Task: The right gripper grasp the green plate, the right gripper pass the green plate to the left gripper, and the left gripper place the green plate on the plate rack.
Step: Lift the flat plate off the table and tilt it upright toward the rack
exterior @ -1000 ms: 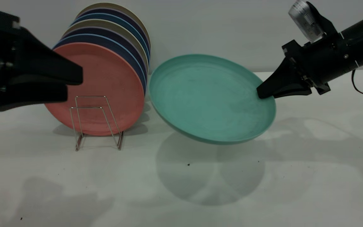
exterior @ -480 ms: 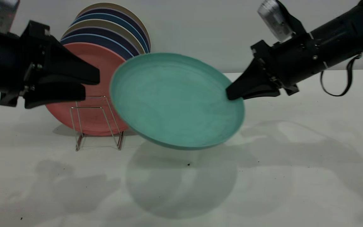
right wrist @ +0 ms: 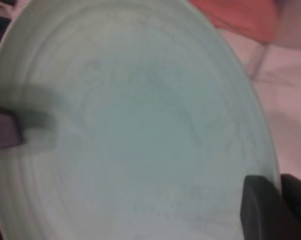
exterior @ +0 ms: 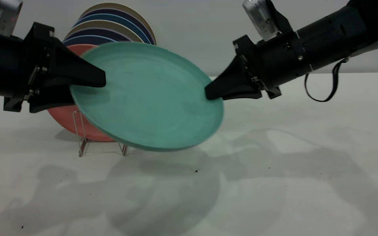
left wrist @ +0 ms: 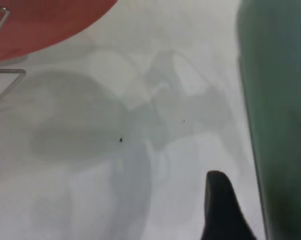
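Carried leftward since a moment ago, the green plate [exterior: 148, 98] now hangs tilted above the counter [exterior: 274, 170], in front of the plate rack [exterior: 80, 131]. My right hand [exterior: 208, 93] pinches its right rim; my left hand [exterior: 102, 83] stands spread around its left rim.

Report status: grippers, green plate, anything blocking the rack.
Right gripper shut on green plate, airborne. Left gripper open, fingers straddling the plate's opposite rim, not yet clamped. Plate rack directly behind the plate; pink plate already racked.
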Robot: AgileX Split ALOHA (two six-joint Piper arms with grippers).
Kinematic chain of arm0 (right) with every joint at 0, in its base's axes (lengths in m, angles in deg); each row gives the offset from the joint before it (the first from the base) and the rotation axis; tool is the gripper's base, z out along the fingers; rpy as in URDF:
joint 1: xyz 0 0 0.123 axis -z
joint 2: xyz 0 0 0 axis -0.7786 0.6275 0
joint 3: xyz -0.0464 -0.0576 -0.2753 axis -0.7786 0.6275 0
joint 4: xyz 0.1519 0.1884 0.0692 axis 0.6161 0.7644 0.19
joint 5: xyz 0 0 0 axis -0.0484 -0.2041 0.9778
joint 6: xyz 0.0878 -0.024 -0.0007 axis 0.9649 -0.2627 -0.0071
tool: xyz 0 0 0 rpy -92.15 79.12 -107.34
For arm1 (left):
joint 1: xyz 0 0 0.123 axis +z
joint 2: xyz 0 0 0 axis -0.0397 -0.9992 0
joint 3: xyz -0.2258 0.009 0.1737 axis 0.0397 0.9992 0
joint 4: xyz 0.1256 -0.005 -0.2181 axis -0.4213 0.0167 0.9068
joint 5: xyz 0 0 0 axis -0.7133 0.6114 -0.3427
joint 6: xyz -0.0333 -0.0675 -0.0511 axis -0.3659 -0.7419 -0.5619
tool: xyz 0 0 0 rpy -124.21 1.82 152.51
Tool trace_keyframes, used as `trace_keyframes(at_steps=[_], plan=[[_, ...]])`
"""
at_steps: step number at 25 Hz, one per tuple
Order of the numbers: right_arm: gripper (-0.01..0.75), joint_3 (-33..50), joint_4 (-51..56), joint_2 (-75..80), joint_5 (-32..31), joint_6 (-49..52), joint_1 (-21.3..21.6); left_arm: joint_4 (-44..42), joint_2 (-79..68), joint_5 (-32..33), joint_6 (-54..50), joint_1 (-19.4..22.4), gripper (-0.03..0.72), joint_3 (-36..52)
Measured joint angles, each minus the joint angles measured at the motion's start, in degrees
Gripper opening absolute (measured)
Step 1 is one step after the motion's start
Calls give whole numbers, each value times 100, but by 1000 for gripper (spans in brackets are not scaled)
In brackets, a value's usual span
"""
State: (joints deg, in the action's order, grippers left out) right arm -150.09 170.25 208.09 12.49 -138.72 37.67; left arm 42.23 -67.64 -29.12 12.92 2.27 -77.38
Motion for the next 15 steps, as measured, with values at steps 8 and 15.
trace_keyframes(at_steps=[8,15], plan=[[91,0,411,0,-357,-316,-81,172,-2,-170,33,3,134,0],[536,0,276,0,-425,-437,3,160,-2,-590,772,0,134,0]])
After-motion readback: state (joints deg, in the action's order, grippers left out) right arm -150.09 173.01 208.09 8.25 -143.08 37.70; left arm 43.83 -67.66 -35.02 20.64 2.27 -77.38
